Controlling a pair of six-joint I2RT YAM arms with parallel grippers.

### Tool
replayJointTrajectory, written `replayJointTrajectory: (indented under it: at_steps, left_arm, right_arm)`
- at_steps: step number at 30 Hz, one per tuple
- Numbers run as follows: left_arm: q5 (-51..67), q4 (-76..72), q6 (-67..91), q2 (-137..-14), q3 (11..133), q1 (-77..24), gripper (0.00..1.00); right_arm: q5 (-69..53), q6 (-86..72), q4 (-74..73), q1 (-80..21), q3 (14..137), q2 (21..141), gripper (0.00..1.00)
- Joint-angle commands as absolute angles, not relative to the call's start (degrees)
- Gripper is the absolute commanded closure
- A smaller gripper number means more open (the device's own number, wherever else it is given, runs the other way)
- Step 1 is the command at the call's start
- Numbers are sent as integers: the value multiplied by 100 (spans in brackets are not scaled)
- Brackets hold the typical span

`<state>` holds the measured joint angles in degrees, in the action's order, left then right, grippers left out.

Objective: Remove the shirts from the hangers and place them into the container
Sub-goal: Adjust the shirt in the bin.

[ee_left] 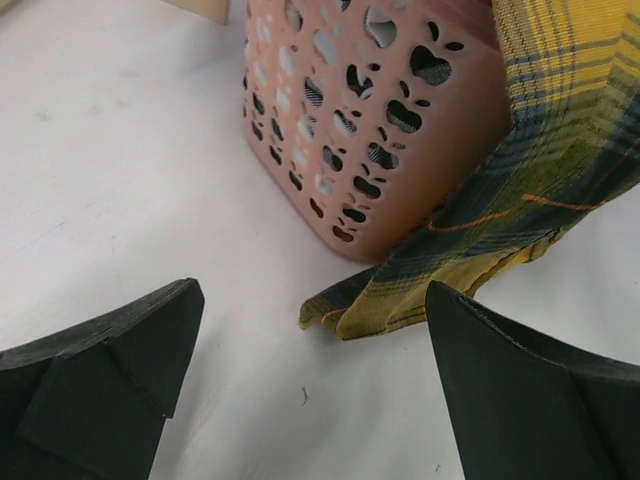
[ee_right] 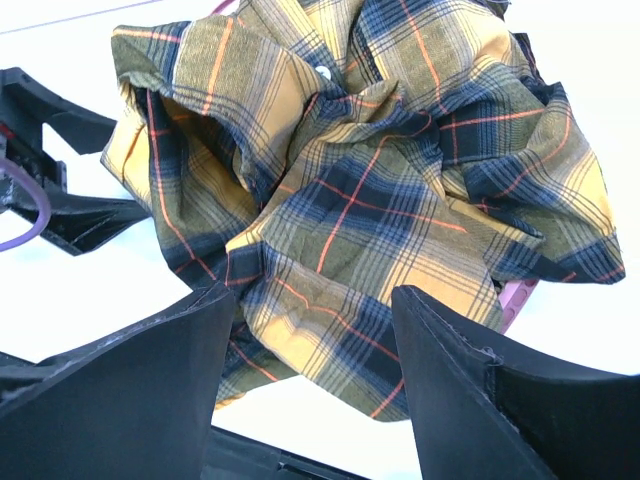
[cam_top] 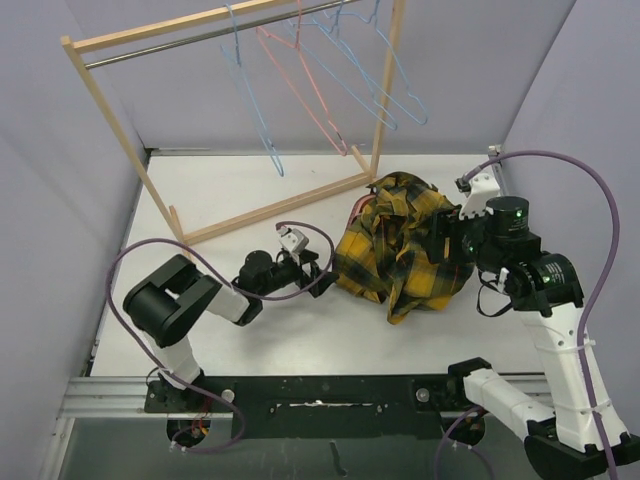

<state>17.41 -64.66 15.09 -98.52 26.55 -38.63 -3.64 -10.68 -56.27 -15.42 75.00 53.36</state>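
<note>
Nearing the finish: leaving four hangers [cam_top: 300, 90] bare on the rail [cam_top: 200, 38], draping the plaid shirt [cam_top: 400, 245] over the container [ee_left: 330, 120], hem trailing onto the tabletop [cam_top: 250, 190]; holding left pincer [ee_left: 312, 290] and right pincer [ee_right: 312, 295] spread, empty.

Crumpled plaid shirt [ee_right: 370, 170] over pink basket [ee_right: 515, 297] rim — right claw [ee_right: 312, 300] wide, empty.

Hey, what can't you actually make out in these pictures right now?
Inside of the basket: the plaid shirt covers it in the top view. Through the slots in the left wrist view only scraps of fabric show, too little to count.
Basket in the right wrist view: only a pink sliver shows under the shirt.
Hangers: several hooks are cut off by the upper edge of the top view.
</note>
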Motion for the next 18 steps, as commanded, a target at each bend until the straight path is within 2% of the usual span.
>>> replayJointTrajectory:
  at_steps: [1, 4, 6, 12, 16, 17, 18]
  left_arm:
    - [2661, -7966, 2049, -10385, 3145, -3877, 7]
    - [2805, -8265, 2261, -10633, 3247, -3902, 11]
    - [2915, -8322, 2325, -10681, 3277, -3919, 20]
    - [3021, -7811, 2177, -10313, 3129, -3969, 61]
    - [3223, -7021, 2007, -9757, 3090, -4015, 94]
    - [3277, -6831, 1997, -9611, 3086, -4024, 100]
    - [3331, -6657, 1991, -9460, 3104, -4033, 100]
  right_arm:
    - [-288, -861, -5744, -1551, 7750, 5054, 34]
    - [-205, -811, -5801, -1548, 7736, 4999, 34]
    - [-183, -780, -5819, -1549, 7715, 4986, 33]
    - [-97, -745, -5789, -1550, 7611, 4909, 34]
    - [-45, -748, -5725, -1549, 7495, 4846, 33]
    - [-18, -747, -5718, -1552, 7478, 4831, 33]
    - [4, -747, -5713, -1545, 7472, 4818, 33]
